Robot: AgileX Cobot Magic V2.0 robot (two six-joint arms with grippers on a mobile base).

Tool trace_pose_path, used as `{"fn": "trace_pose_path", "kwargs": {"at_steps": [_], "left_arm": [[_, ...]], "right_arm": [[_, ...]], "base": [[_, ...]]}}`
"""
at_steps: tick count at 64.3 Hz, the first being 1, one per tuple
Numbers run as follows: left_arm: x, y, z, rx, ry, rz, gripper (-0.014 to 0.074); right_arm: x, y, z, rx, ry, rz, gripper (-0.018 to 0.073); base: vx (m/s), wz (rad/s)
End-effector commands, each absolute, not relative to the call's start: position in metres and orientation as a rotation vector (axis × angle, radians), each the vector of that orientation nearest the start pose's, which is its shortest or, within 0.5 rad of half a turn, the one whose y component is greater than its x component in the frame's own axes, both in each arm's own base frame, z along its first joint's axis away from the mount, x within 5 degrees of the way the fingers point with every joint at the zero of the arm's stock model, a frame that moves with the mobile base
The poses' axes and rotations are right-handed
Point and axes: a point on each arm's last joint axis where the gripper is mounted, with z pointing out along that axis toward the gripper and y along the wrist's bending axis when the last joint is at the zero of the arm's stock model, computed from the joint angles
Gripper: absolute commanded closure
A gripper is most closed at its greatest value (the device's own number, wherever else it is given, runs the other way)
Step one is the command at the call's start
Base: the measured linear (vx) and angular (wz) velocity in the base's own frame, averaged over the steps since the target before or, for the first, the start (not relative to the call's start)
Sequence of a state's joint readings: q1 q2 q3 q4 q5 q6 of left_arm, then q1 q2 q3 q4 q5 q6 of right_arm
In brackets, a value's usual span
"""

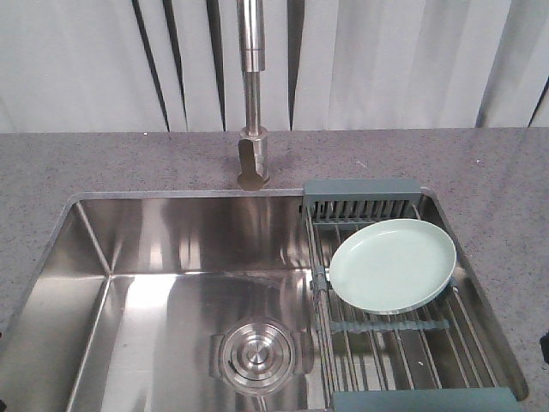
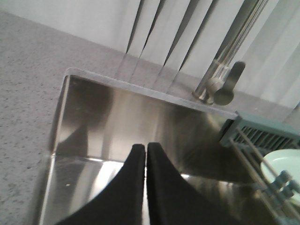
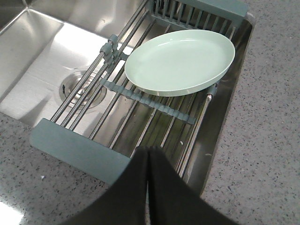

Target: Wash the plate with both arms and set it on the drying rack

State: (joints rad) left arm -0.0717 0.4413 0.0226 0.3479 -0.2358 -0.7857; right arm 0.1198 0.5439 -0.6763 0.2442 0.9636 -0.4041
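Already the plate (image 1: 393, 264) is laid flat on the drying rack (image 1: 403, 343) to drip, while both end effectors, left (image 2: 146, 149) and right (image 3: 148, 152), are pinched closed, holding nothing.

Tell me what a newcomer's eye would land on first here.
The pale mint-green plate stands out first, lying right side up on the drying rack across the right end of the steel sink. Next comes the tall faucet rising behind the sink at the middle, and the round drain strainer in the basin floor beside the rack.
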Motion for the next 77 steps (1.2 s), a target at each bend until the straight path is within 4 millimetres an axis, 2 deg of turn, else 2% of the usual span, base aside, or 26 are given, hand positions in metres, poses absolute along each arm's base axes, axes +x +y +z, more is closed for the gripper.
{"fn": "trace_pose_path", "kwargs": {"at_steps": [1,8,28,49,77], "left_arm": [[0.086,-0.014,0.187,-0.167,1.717,-0.378,0.0603],[0.081,-0.011,0.187,0.0,1.701,-0.199,0.0603],[0.065,-0.005,0.185,0.178,1.673,0.047,0.0603],[0.056,0.0,0.189,0.104,1.59,0.106,0.0603],[0.056,0.002,0.189,0.075,1.597,0.133,0.0603]], "right_arm": [[0.086,0.028,0.329,-0.512,2.158,0.146,0.0566],[0.086,0.028,0.329,-0.512,2.158,0.146,0.0566],[0.086,0.028,0.329,-0.512,2.158,0.146,0.0566],[0.086,0.028,0.329,-0.512,2.158,0.146,0.0566],[0.086,0.028,0.329,-0.512,2.158,0.146,0.0566]], "base": [[0.0,0.0],[0.0,0.0],[0.0,0.0],[0.0,0.0],[0.0,0.0]]}}
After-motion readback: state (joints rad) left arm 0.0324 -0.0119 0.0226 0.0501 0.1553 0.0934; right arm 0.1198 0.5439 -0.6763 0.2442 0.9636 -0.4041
